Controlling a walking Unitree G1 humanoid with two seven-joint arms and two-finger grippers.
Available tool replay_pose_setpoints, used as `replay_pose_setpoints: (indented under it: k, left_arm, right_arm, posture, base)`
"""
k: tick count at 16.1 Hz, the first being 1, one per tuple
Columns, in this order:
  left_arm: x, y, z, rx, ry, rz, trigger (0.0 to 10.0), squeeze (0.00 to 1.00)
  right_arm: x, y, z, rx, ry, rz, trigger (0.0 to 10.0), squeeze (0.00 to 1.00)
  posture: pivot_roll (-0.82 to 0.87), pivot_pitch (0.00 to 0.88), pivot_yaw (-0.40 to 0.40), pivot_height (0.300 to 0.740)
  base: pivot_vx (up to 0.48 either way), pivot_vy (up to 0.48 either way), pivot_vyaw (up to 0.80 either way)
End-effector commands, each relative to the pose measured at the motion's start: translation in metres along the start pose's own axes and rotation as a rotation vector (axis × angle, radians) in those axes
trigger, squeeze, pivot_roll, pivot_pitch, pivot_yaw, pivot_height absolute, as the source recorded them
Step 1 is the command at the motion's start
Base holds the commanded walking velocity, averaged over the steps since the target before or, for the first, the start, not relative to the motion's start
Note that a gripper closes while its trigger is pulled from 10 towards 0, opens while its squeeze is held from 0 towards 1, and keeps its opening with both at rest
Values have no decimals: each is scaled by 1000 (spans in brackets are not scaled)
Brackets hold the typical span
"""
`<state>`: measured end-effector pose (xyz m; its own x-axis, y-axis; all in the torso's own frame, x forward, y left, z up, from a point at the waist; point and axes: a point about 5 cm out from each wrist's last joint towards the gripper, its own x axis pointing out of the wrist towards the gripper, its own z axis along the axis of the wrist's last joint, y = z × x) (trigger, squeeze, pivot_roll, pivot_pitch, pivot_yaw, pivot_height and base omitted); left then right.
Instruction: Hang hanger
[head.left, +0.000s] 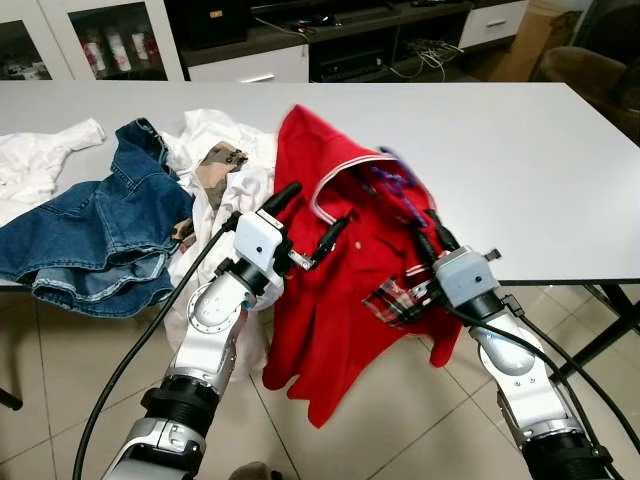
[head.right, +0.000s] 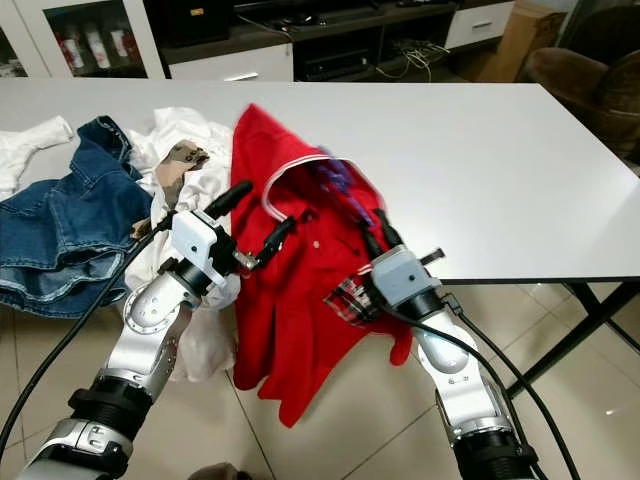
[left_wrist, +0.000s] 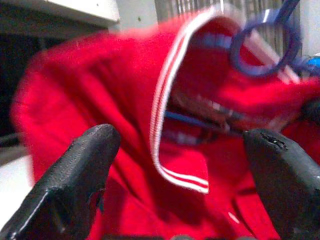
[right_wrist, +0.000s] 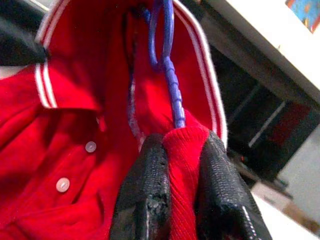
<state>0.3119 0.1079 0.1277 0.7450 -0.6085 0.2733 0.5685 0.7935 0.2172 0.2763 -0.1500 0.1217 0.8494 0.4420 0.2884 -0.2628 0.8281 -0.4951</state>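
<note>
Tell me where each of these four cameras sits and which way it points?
Left eye view: on the head, looking forward and down at the table, red shirt, both silver arms.
Right eye view: beside it on the head, same scene slightly shifted.
Left wrist view: on the left arm, looking along the open left hand at the shirt collar.
Right wrist view: on the right arm, looking along the right hand, pinching red cloth under the blue hanger.
Shared: every view shows the shirt and hanger.

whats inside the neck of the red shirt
A blue hanger sits inside the collar of the red polo shirt, its hook loop poking out. The right hand pinches the fabric there. The hanger's shoulders are covered by the shirt. The left hand is open beside it.
</note>
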Motion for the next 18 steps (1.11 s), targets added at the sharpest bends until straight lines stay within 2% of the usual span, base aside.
replay_pose_setpoints:
  k: [1, 7, 12, 15, 18]
  left_arm:
    - [0, 1, -2, -2, 15, 2, 10000, 0]
    - [0, 3, -2, -6, 21, 9, 10000, 0]
    - [1, 5, 1, -79, -12, 92, 10000, 0]
    - [2, 6, 2, -82, -16, 99, 10000, 0]
    - [2, 7, 2, -70, -11, 108, 10000, 0]
  right_arm:
    - [2, 1, 10, -8, -59, 26, 10000, 0]
    - [2, -4, 10, -4, -56, 20, 10000, 0]
    - [5, -18, 2, 11, 13, -130, 10000, 0]
    - [9, -29, 3, 7, 8, -214, 10000, 0]
    - [11, -31, 3, 7, 4, -227, 10000, 0]
  posture:
    - [41, 0, 16, 740]
    - [41, 0, 20, 740]
    - [44, 0, 18, 740]
    - [47, 0, 17, 740]
    - [49, 0, 15, 740]
  base:
    - [0, 0, 0]
    - [0, 0, 0]
    - [0, 0, 0]
    - [0, 0, 0]
    - [0, 0, 0]
